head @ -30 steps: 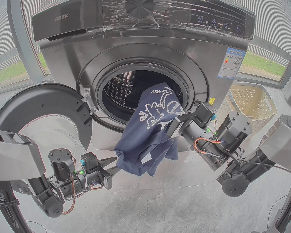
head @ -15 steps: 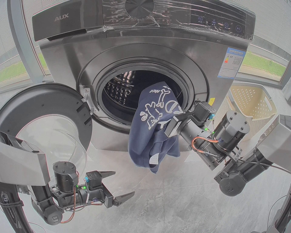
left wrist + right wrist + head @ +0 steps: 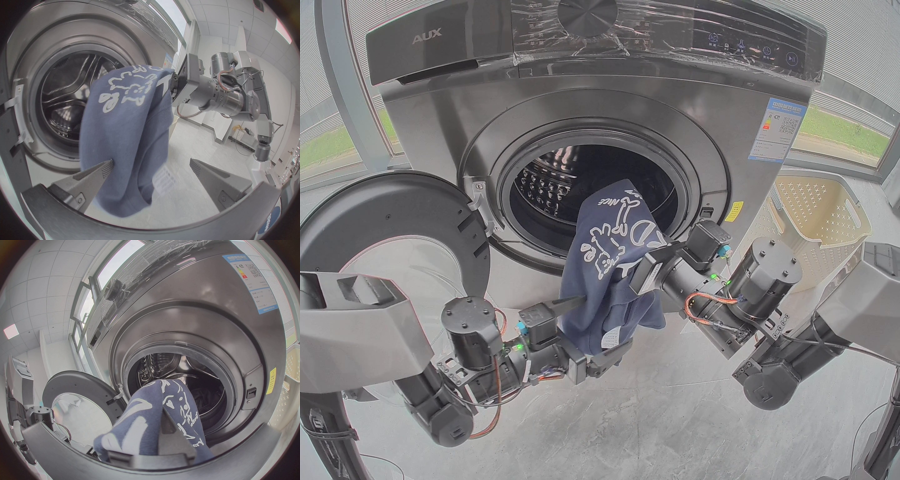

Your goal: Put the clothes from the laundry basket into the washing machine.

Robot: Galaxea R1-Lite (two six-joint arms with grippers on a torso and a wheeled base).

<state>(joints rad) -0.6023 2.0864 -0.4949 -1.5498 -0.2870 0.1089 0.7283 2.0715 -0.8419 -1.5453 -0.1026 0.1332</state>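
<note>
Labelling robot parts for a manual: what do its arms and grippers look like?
The left arm and right arm are dark grey cylinders with orange cables and green lights. The left gripper and right gripper have dark, wedge-shaped fingers.

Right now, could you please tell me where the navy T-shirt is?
In the head view's centre, the navy T-shirt hangs before the open drum of the washing machine, held by the right gripper, its lower part within the open left gripper.
</note>
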